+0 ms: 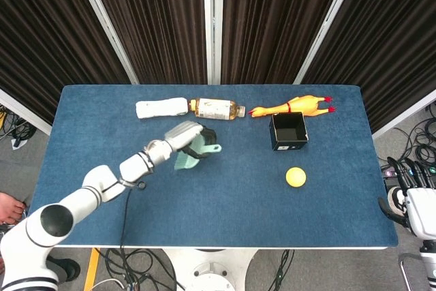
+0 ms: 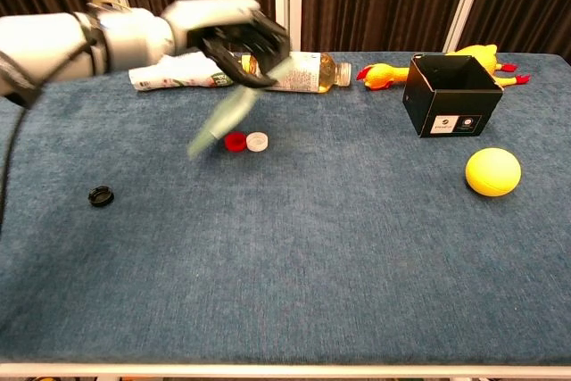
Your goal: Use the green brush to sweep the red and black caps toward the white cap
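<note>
The green brush (image 2: 230, 113) is gripped by the left hand (image 2: 239, 35), angled down beside the red cap (image 2: 235, 141). That cap is touching the white cap (image 2: 257, 141). The black cap (image 2: 101, 194) is left well apart.

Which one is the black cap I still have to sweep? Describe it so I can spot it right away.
On the blue table, look toward the robot's left side, well away from the left hand and its green brush. The black cap lies alone there, a dark ring, unlike the red cap beside the white cap.
</note>
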